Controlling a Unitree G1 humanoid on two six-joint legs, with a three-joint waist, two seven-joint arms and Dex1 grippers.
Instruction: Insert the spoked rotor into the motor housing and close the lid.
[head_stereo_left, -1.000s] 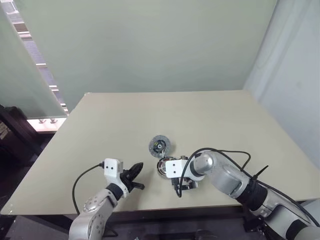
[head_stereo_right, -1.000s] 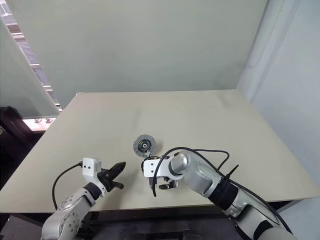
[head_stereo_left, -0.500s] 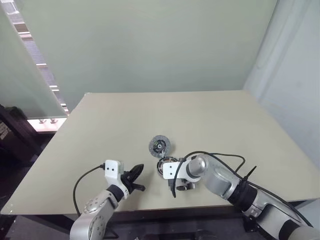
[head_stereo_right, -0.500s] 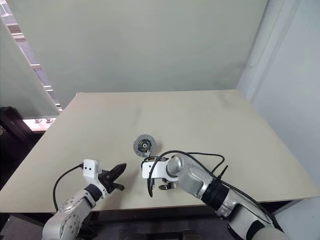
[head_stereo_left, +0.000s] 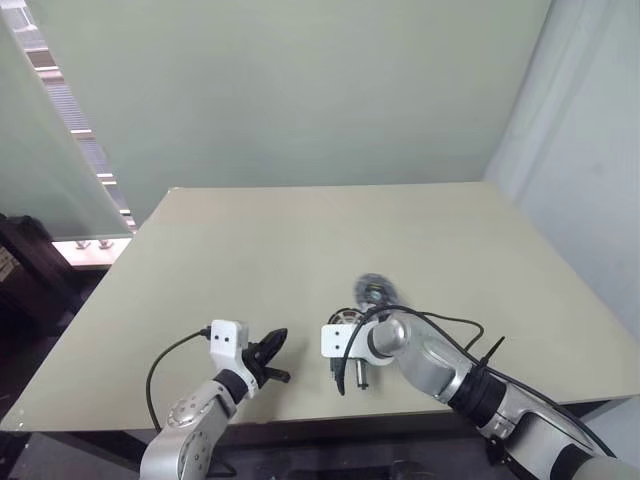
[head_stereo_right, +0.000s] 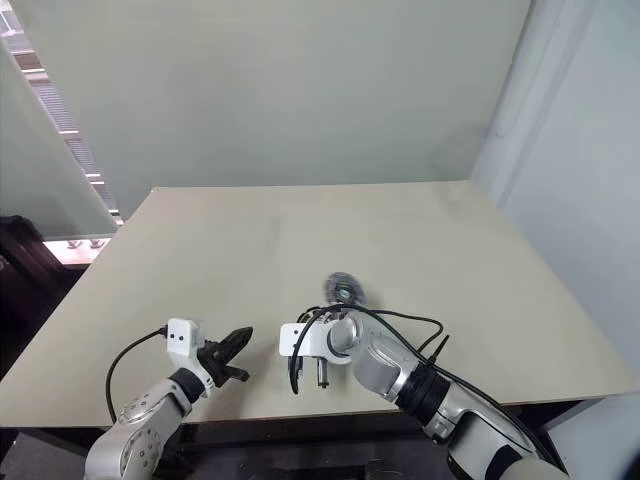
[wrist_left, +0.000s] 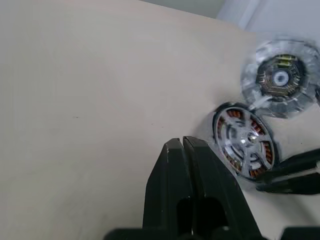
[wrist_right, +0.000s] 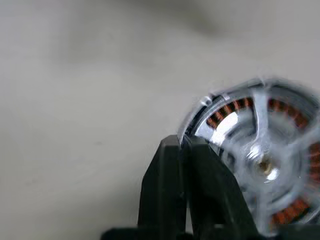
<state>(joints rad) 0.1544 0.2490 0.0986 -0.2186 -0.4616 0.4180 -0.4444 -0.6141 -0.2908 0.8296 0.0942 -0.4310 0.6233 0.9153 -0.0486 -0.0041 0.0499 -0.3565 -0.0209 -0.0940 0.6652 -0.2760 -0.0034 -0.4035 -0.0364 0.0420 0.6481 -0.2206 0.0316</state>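
Apparently the spoked rotor (wrist_left: 245, 142) sits in the motor housing (wrist_left: 260, 167); lid (wrist_left: 281, 77) still off; both claws pinched empty.

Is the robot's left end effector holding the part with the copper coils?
No, the left end effector is shut on nothing, and the motor housing lies apart from it on the table.

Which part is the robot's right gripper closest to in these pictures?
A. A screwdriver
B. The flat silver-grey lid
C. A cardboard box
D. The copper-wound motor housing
D: in the right wrist view the right gripper, fingers together, sits at the rim of the motor housing with its reddish windings, while the left wrist view shows the lid lying farther off on the table.
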